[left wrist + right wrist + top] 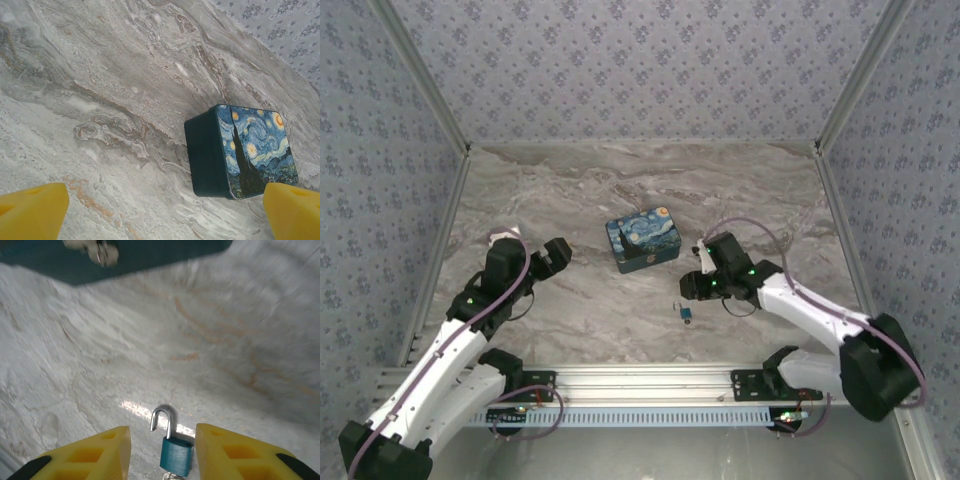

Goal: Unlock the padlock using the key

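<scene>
Two tools are seen over the desk. On the left, the left tool hangs with its fingers spread wide and nothing between them. The starry-night box stands at the middle of the desk, well apart from that tool.

Right of the box and nearer the arms, the padlock lies flat on the desk. It sits below the spread fingers of the right tool, which grip nothing.

The padlock is judged to be light, stiff and slick, so it is likely to slide or spin on the smooth stone if nudged. A hold is best taken across the flat sides of the blue body. The thin shackle is better left alone.

The padlock's long axis runs away from the right tool, with the shackle pointed toward the box and the body nearest the fingers. One leg of the shackle is seen free of the body, so the lock is judged to be open. A coil of metal shows below the body. Whether it belongs to the key cannot be told.
</scene>
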Controlling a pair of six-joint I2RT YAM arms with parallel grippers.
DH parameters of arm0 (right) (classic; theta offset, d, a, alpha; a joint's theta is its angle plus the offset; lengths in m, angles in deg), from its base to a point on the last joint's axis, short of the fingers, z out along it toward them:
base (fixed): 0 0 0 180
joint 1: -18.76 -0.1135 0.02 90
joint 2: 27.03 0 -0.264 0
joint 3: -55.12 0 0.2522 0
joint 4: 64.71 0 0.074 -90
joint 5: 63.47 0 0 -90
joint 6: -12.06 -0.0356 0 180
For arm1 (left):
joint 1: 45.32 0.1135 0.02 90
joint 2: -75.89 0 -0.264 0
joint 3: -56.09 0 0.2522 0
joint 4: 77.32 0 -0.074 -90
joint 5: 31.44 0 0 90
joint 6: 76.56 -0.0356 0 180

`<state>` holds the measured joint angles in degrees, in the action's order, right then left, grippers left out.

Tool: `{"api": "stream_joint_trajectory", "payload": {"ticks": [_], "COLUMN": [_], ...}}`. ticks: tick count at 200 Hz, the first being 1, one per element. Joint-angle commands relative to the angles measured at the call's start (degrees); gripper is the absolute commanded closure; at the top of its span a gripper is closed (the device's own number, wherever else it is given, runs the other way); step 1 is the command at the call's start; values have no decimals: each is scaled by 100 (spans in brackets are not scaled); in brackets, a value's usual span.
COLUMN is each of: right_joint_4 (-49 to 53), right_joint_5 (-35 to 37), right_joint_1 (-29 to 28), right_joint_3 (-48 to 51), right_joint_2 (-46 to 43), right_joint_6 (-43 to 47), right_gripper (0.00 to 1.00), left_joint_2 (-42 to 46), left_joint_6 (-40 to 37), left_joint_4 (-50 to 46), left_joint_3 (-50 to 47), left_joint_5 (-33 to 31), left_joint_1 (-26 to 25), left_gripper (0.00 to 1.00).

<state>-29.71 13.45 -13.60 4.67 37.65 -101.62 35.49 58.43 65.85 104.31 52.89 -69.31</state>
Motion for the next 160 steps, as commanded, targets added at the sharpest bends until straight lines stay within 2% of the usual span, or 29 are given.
{"api": "stream_joint_trajectory", "payload": {"ticks": [1,49,79,103,118,145,160], "right_joint_4": [254,330,270,-88,-279,-446,-872], "right_joint_5": [738,1755,2503,2854,2966,3393,3776], "right_joint_1": [195,734,1076,1388,1505,1700,1792], "right_joint_3": [-24,117,327,631,756,901,1156], "right_joint_2": [-627,-2072,-2853,-3232,-3254,-3103,-3046], "right_joint_6": [201,569,508,731,794,825,843], "right_gripper": [58,43,24,4,0,0,0], "left_joint_2": [50,115,191,200,184,164,165], "left_joint_6": [-68,-8,4,-35,-53,-83,-80], "left_joint_4": [-146,-214,-250,-275,-268,-268,-264], "left_joint_3": [246,253,213,232,245,252,241], "left_joint_5": [-101,-90,-138,-181,-196,-206,-226], "left_joint_1": [53,52,48,52,52,52,52], "left_gripper": [1,1,1,1,0,0,0]}}
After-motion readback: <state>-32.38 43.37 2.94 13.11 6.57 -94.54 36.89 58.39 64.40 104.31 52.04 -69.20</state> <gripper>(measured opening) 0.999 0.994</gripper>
